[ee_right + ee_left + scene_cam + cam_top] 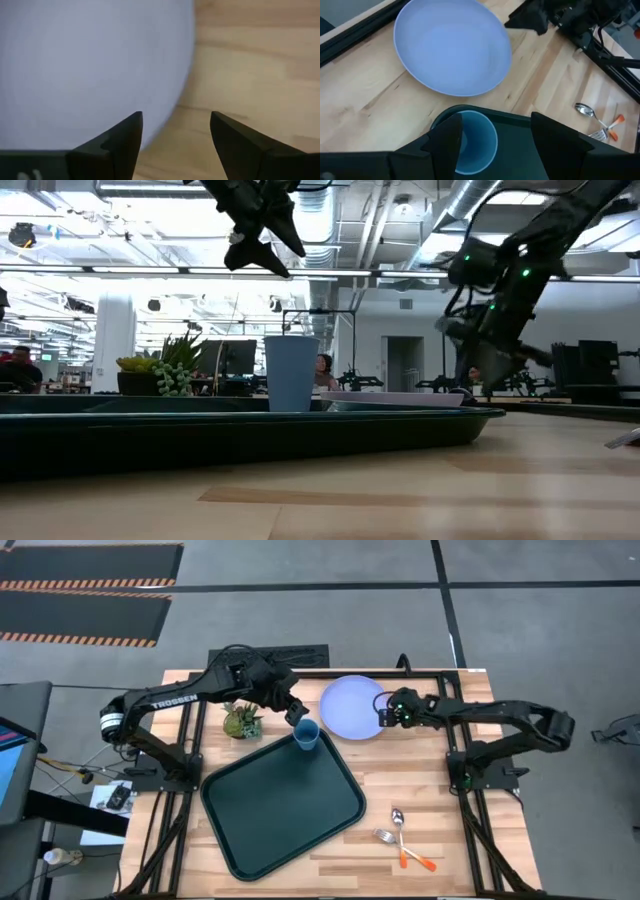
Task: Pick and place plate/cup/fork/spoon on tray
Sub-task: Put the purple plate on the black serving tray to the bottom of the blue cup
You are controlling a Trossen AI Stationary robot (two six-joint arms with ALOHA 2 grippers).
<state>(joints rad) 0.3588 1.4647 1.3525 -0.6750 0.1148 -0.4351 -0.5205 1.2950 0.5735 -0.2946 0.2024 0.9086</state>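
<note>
The blue cup (307,734) stands upright on its base in the far corner of the dark green tray (283,802). My left gripper (296,712) is open and hangs well above the cup, clear of it, as the low view (262,242) shows; the cup (467,140) lies below its fingers. The lavender plate (352,707) lies flat on the table behind the tray. My right gripper (383,712) is open at the plate's right edge (170,110), one finger over the plate and one over the table. The spoon (398,820) and the fork (390,837) lie on the table right of the tray.
A small green potted plant (242,721) stands on the table left of the cup, by the tray's far left side. Bare wood lies between the tray and the cutlery and along the table's near right.
</note>
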